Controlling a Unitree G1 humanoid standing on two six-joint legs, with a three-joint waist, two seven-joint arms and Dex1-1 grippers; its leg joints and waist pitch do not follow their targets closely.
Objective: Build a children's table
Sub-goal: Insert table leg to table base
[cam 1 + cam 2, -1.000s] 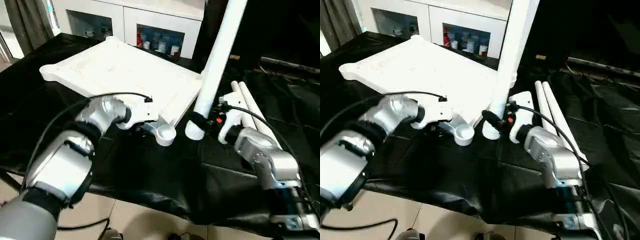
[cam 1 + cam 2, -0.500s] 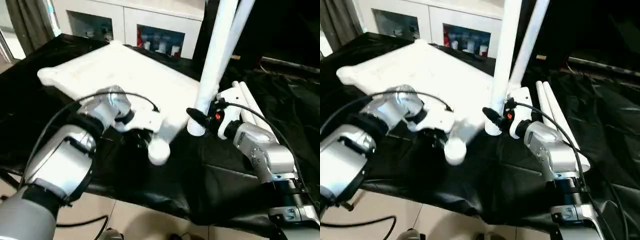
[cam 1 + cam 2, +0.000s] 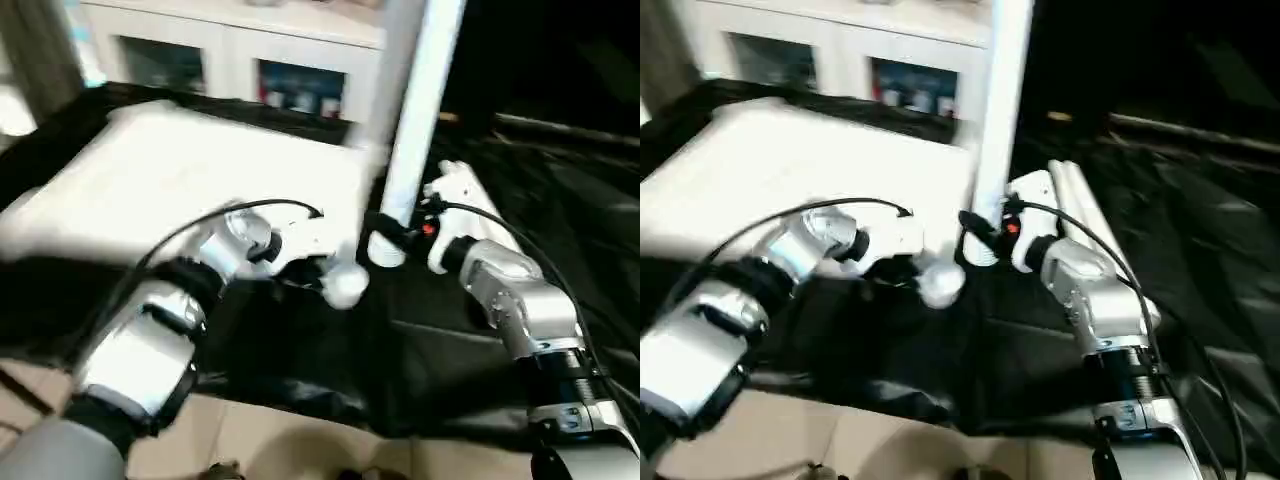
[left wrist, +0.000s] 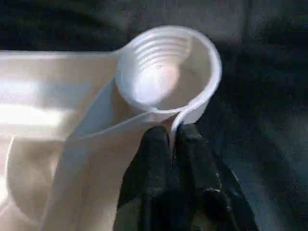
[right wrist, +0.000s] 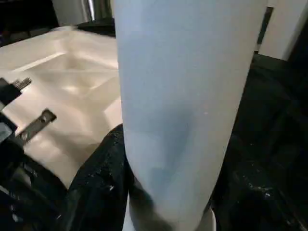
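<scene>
Now the white table top (image 3: 170, 180) is lying across the upper left and centre of the head views, resting on a black-draped surface (image 3: 300, 340), with a white cabinet (image 3: 230, 60) behind it along the upper edge. At centre left, the left gripper (image 3: 305, 268) is reaching in from the silver forearm toward the top's near corner, where a round corner socket (image 3: 345, 285) is sticking out over the black cloth. In the left wrist view its two black fingers (image 4: 154, 159) are standing pressed nearly together, pinching the thin white rim of the ribbed socket (image 4: 166, 72) between them.

Right of centre, a white tube leg (image 3: 415, 110) is standing upright, running out of the top of the frame, its collared end just beside the socket. The right gripper (image 3: 385, 238) is wrapping around the leg near that lower end, its black fingers part-open to the tube's width; the right wrist view is showing the leg (image 5: 187, 110) close between them. Further right, more white legs (image 3: 1080, 215) are lying on the cloth behind the right wrist.
</scene>
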